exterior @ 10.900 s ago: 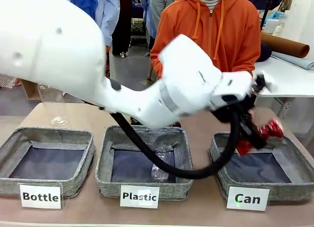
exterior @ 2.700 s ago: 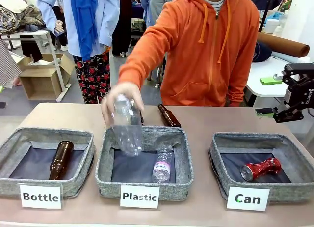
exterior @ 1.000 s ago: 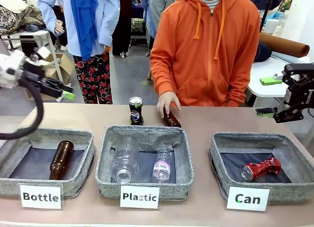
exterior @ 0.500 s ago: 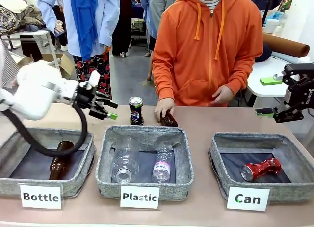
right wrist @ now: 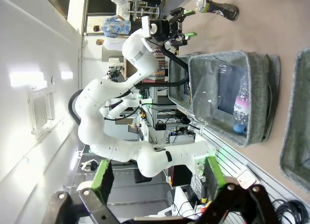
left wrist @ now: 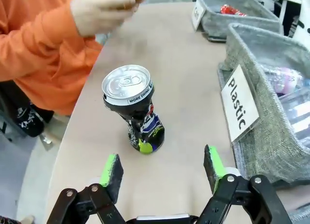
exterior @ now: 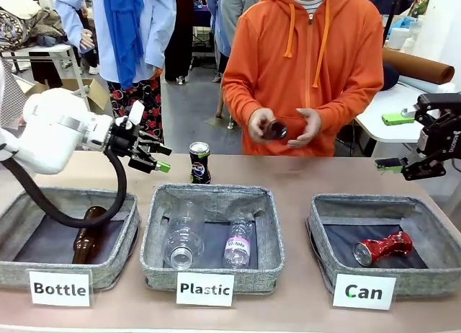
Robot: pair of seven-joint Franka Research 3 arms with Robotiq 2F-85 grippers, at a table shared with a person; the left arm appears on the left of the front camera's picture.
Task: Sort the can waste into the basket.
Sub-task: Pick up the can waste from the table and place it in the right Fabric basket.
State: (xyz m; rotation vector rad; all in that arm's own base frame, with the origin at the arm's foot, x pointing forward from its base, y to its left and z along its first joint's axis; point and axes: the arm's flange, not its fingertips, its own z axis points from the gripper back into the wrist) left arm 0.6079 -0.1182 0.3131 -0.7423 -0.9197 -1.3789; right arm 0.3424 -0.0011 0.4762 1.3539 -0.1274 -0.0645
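Note:
The black-blue can [exterior: 199, 162] stands upright on the table behind the "Plastic" basket. My left gripper [exterior: 160, 158] hovers just left of it, open and pointed at it. In the left wrist view the can [left wrist: 135, 110] stands a little ahead of the open left gripper [left wrist: 163, 166], apart from both pads. The red can [exterior: 382, 246] lies inside the grey "Can" basket [exterior: 323, 236] at the right. My right gripper [exterior: 392, 140] hangs open and empty above that basket's far right corner. From the right wrist, the right gripper [right wrist: 157, 174] is open, with the black-blue can [right wrist: 215, 7] far off.
The "Plastic" basket [exterior: 212, 275] holds two clear bottles. The "Bottle" basket [exterior: 115, 264] holds a brown bottle [exterior: 88, 233]. The person in the orange hoodie holds another brown bottle [exterior: 276, 129] in both hands above the table's far edge.
My left arm swung in from the left to beside the black-blue can. The person lifted the brown bottle off the table into both hands. The right arm moved too.

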